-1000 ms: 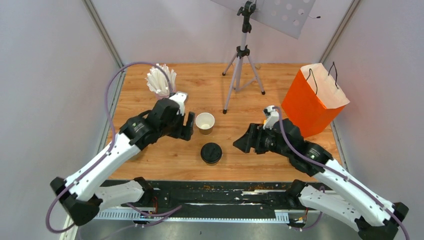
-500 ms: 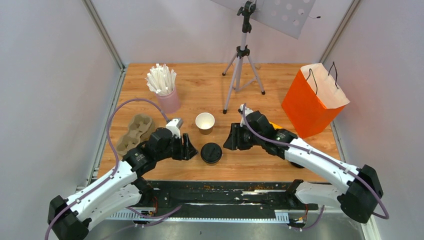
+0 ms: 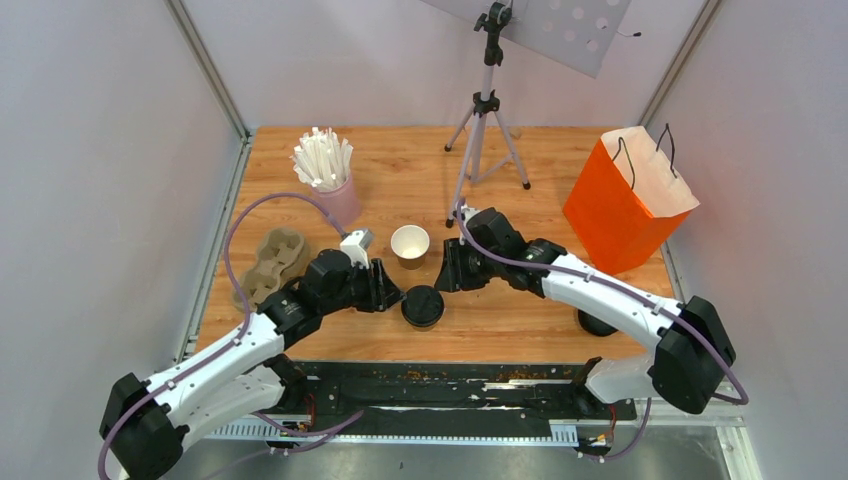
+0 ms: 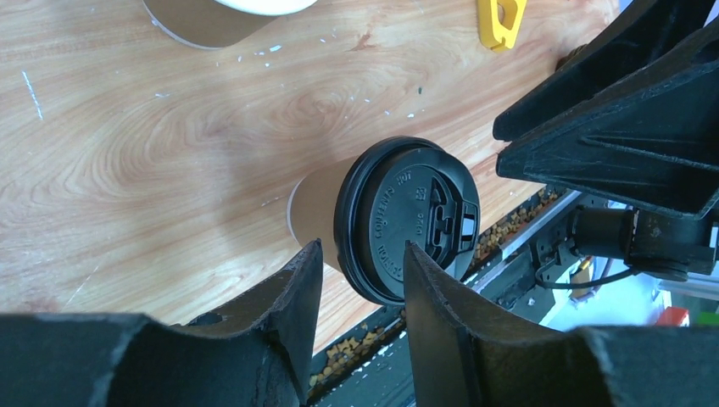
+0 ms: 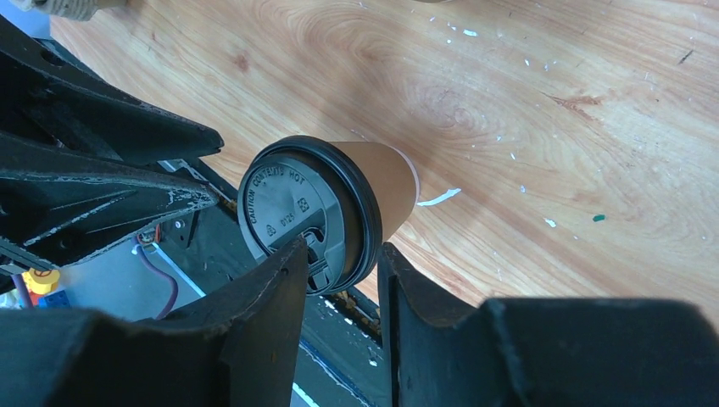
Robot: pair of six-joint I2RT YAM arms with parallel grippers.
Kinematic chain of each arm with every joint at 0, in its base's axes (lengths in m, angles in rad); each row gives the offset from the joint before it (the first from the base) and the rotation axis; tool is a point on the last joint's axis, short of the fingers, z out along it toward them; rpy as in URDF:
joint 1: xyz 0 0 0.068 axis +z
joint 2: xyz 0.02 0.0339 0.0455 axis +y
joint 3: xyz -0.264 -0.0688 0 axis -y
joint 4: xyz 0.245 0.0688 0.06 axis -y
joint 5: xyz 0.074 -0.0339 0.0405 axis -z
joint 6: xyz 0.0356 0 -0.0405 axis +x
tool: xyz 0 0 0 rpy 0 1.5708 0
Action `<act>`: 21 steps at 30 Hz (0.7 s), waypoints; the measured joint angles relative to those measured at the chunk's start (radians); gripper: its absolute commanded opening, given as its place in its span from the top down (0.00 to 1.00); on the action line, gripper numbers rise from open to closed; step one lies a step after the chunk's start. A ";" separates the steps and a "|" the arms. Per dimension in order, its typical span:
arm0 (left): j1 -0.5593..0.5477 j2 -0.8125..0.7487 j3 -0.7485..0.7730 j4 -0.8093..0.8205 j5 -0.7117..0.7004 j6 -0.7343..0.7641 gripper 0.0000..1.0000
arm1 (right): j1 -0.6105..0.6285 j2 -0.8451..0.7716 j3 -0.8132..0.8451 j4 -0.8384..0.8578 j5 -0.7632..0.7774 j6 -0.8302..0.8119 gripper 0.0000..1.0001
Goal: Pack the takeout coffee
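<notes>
Coffee (image 3: pixel 422 306), lidded, stood close to the table's (image 3: pixel 520 325) near edge. Left end effector (image 4: pixel 360 259) and right end effector (image 5: pixel 343 254) flanked it, each half-parted and grasping nothing, each gap looking narrower than the lid (image 4: pixel 407 219). Pressing in like that could tip it or shove it off the edge, and the two could also clash. Farther back, the bag (image 3: pixel 625 200) stood well apart, a long carry with room for spills.

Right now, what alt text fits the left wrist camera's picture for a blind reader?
A kraft paper cup with a black lid stands on the wooden table, just beyond the left gripper's two parted black fingers. The right gripper looms at the right edge; a second cup peeks in at top.
</notes>
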 measured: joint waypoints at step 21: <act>0.000 0.130 -0.020 0.084 0.082 0.021 0.65 | 0.008 0.115 0.003 0.020 -0.046 -0.006 0.75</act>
